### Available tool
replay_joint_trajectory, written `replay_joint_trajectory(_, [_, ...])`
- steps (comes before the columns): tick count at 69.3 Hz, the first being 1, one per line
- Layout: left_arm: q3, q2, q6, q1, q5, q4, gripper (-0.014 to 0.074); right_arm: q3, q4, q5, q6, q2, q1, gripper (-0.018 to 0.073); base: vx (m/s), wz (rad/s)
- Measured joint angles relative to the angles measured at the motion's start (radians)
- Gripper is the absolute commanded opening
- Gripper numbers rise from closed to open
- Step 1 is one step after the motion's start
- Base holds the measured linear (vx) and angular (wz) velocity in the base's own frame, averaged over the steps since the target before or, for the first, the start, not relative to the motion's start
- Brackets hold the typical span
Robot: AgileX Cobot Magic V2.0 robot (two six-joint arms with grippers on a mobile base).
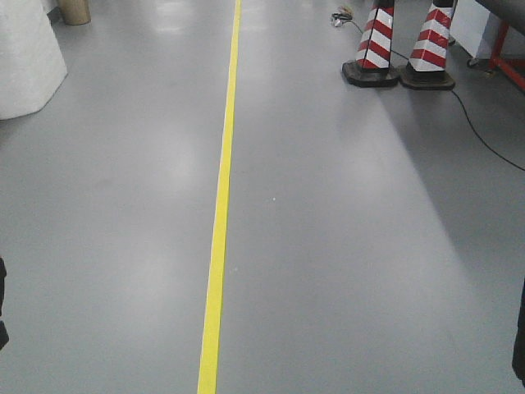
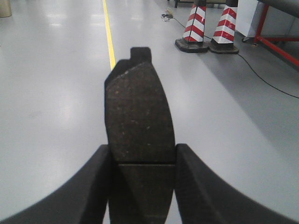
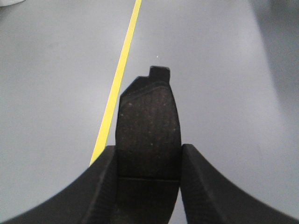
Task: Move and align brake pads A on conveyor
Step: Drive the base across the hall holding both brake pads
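L end effector (image 2: 142,149) pinches one brake pad A (image 2: 138,107), R end effector (image 3: 148,149) a 2nd pad (image 3: 148,116); no conveyor in view, so placing/aligning prob. left to do.

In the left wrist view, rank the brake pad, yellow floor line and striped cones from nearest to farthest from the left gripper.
1. The brake pad: clamped in the left gripper, centre.
2. The yellow floor line: on the floor beyond the pad's tip, slightly left.
3. The striped cones: far back, upper right.

Pad (image 2: 139,116) in each hand (image 2: 142,163); cones (image 1: 376,41) rt of floor line (image 1: 223,197).
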Motion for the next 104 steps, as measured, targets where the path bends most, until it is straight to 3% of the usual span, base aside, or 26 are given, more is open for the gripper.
replay_joint_trajectory(104, [0.000, 0.000, 0.000, 0.000, 0.001, 0.000, -0.0006, 0.000, -0.001, 0.000, 0.000, 0.000, 0.000, -0.0007, 0.69, -0.02])
